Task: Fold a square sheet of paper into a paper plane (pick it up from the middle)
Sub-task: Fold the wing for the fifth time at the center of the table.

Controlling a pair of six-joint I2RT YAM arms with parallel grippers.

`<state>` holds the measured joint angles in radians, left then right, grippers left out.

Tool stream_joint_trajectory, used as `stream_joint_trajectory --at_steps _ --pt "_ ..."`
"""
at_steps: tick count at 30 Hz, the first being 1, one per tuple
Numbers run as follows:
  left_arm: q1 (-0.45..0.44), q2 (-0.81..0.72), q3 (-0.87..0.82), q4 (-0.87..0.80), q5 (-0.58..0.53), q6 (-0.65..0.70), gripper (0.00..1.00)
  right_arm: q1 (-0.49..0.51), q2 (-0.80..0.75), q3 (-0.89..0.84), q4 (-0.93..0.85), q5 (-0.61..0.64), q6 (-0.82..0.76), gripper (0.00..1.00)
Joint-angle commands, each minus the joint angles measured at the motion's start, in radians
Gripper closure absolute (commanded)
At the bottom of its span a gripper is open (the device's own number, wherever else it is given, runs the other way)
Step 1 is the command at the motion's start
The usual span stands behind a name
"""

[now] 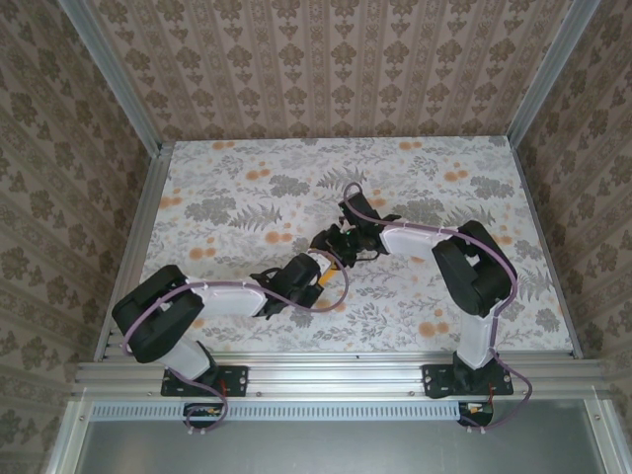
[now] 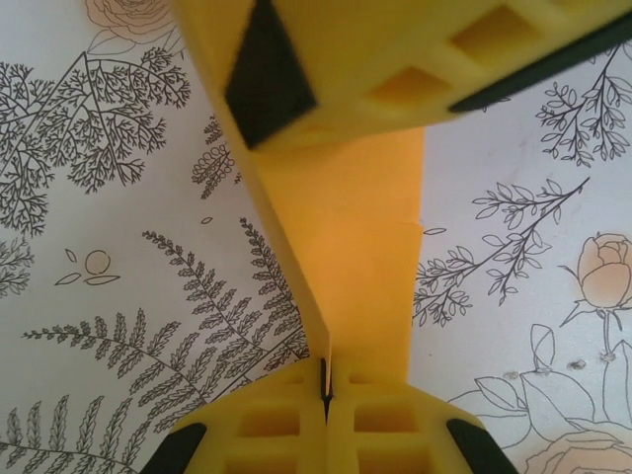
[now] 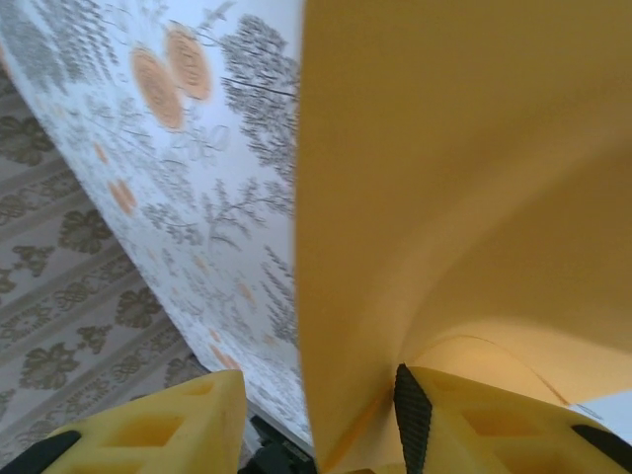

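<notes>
We are looking at two arms meeting near the middle of the flower-printed table (image 1: 227, 197). In the top view the left arm is reaching in from 7 o'clock and the right arm from 4 o'clock. The right gripper (image 1: 346, 240) is sitting at about 1 o'clock of the left gripper (image 1: 318, 275), with the two close together. A sliver of the orange paper (image 1: 325, 278) is showing at the left gripper's tip, over the central part of the table.

In the left wrist view we are seeing the left gripper (image 2: 325, 383) pressed fully closed. Its fingers (image 2: 267, 425) are meeting on the near edge of the orange paper (image 2: 360, 267) at 6 o'clock. The paper is standing up off the table as a folded band with a crease down its left side. It is running toward 12 o'clock, where it is reaching the yellow fingers of the right gripper.

In the right wrist view the right gripper (image 3: 316, 395) is standing with its jaws apart. The paper (image 3: 464, 197) is lying against the black pad (image 3: 413, 420) of the finger at 5 o'clock. The other finger (image 3: 158, 425), at 7 o'clock, is standing clear of it, with the table print showing in the gap. This gripper is touching the paper on one side only and is not clamping it.
</notes>
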<state>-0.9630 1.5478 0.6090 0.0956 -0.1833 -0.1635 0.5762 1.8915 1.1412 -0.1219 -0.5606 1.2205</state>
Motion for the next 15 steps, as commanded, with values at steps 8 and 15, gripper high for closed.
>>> stream_joint_trajectory --at_steps 8,15 --pt "-0.011 0.018 0.011 -0.068 -0.055 0.028 1.00 0.004 0.030 0.079 -0.258 0.059 -0.084 0.66" --pt "-0.013 0.010 0.014 -0.072 -0.058 0.023 1.00 0.005 0.043 0.101 -0.277 0.081 -0.128 0.84"
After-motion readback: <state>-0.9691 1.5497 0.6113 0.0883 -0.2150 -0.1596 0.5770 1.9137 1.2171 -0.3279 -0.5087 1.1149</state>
